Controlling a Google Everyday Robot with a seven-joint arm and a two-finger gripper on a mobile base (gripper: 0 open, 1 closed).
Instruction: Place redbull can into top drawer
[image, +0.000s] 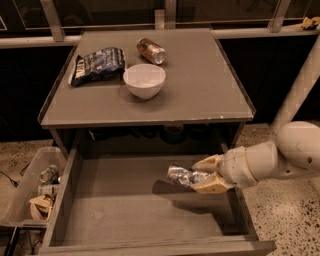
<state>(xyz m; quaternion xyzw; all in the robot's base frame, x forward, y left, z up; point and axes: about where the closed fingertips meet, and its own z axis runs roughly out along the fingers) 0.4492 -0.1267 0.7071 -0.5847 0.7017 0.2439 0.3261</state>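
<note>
table (200, 85): I see a white bowl (144, 80), a dark snack bag (97, 65) and a golden-brown can (151, 50) on top; none of them is my target.
drawer (120, 215): pulled open under the tabletop, flat grey bottom, low walls.
bin (20, 192): pale plastic, just left of the drawer, clutter inside.
gripper (204, 176): over the drawer's right side, fingers clamped on one end of the can.
redbull can (180, 175): held sideways above the drawer bottom; its shadow lies below, so I judge it not touching.
handling: I judge it light, thin-walled and slick, and it dents easily. I grip across the round body with a moderate squeeze.
</note>
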